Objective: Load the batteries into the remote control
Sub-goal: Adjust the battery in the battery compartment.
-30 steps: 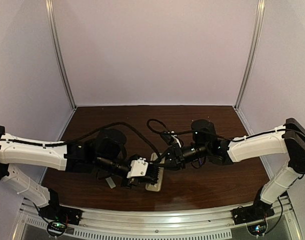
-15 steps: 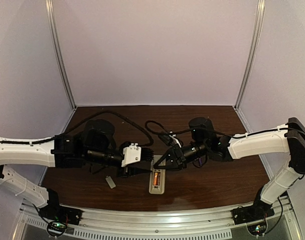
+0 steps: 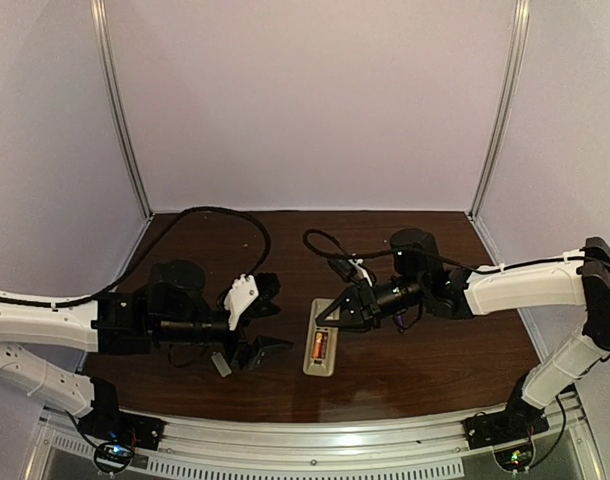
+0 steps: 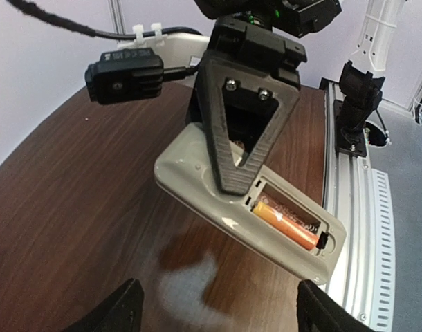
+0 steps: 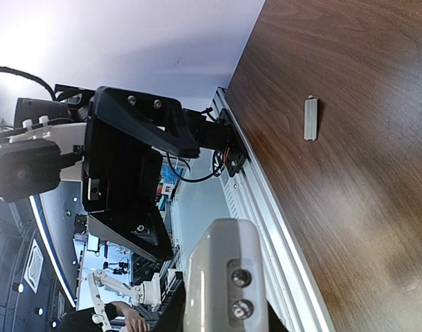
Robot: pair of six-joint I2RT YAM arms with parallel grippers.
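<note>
**Top external.** Remote control [image 3: 320, 350] is held back-up above the table [image 3: 435, 250], between the two arms. Its long axis runs near to far. One orange battery [image 3: 318, 347] sits in the bay, along that same axis.
- Right gripper [image 3: 328, 318]: fingers closed on the remote, with the tips at its far end.
- Left gripper [image 3: 277, 318]: fingers spread and holding nothing, just to the left of the remote and apart from it.
- Small grey cover piece [image 3: 221, 363]: flat on the table at the near-left side of the left gripper, so this arm is plainly the nearer to it.

**Left wrist.** The remote [image 4: 197, 173] is straight ahead of the spread fingers [image 4: 121, 311] and lies diagonally. The battery [image 4: 286, 225] is seated in the bay's nearer slot. One fingertip of the right gripper rests on the remote's back at the bay's inner end. Whether a second cell lies behind the first cannot be told.

**Right wrist.** The cover piece [image 5: 310, 117] lies alone on the wood. The remote's end shows at the bottom centre, between the fingers.

**Judgement.** The next reach looks like the left arm's, either away from the remote to the cover or on to a cell not in view.
</note>
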